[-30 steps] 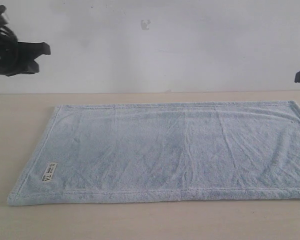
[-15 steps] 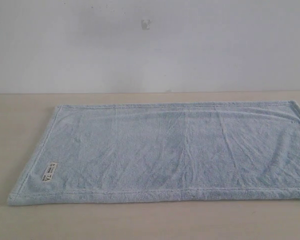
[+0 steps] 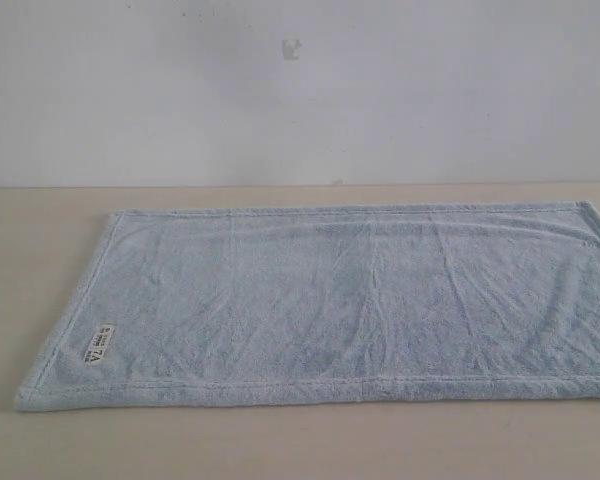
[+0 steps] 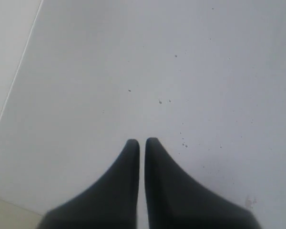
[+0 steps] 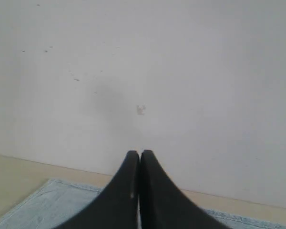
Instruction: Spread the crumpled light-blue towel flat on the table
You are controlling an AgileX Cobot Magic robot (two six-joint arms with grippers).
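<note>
- The pale light-blue fluffy terry towel [image 3: 330, 300] lies opened out in 1 layer on the plain pale beige matte tabletop [image 3: 40, 230]. It sits near the middle and runs off the right edge of the exterior view.
- Its stitched hem reads as straight lines along the far, left and near sides, and the small white label [image 3: 99, 345] lies flat near the near-left corner.
- Only faint, shallow creases cross the pile, with no folds, bunching or turned-over corners in the part that shows. The near-right corner is out of frame, so I cannot tell how it lies.
- I judge the spreading essentially done. At most, a check of that hidden corner is left.
- The black left fingers [image 4: 124, 186] are pressed together with nothing between them, and they face a pale speckled surface with no towel in that view.
- The black right fingers [image 5: 155, 191] are likewise closed and empty. They are raised well clear of the towel, whose hem shows below them, and they point toward the white wall [image 3: 380, 90].
- Compared with 1 second ago, the dark arm at the left edge of the exterior view and the sliver of arm at the right edge have gone from that view. Half a second ago they were already out.
- The towel's outline, label and creases match across all 3 exterior frames.
</note>
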